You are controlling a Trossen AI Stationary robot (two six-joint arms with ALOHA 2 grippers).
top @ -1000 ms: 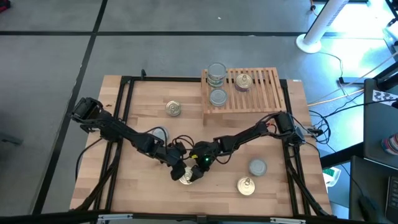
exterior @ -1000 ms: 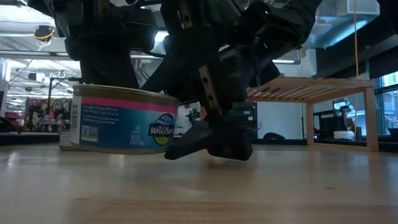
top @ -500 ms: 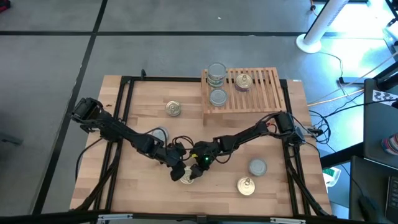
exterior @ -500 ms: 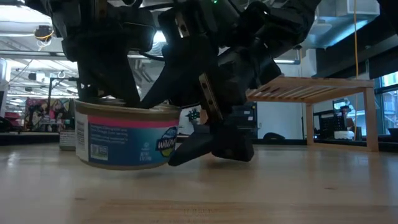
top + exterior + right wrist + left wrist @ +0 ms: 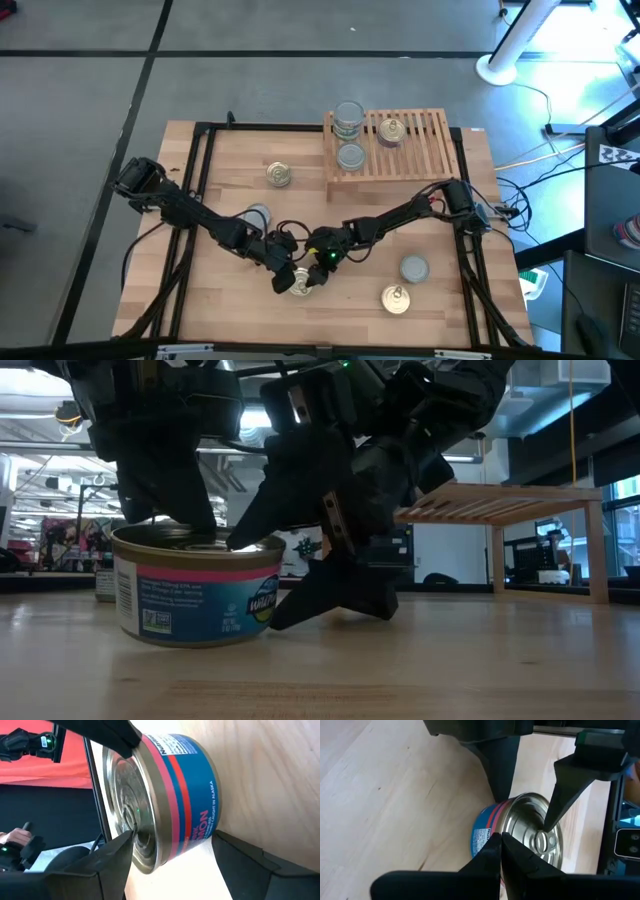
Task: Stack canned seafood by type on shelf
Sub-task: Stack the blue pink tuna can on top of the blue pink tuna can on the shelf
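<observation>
Watching your right pincer [image 5: 308,283]: spread around the salmon can [image 5: 299,285] at the tabletop's [image 5: 440,300] 6 o'clock, left pincer [image 5: 284,281] pressed together on its lid, could tip it.

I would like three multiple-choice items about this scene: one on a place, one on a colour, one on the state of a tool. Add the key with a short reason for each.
1. Where is the can that both tools are at?
A. on the shelf
B. on the tabletop
C. on the floor

2. What is the main colour of its label?
A. green
B. blue
C. yellow

3. How is the left tool?
A. shut
B. wide open
C. out of view

Key:
1 B: the can stands on the tabletop, near its front edge.
2 B: the label is blue with a pink band.
3 A: the left tool has its fingers pressed together at the can's rim, while the right tool is open at the can.
</observation>
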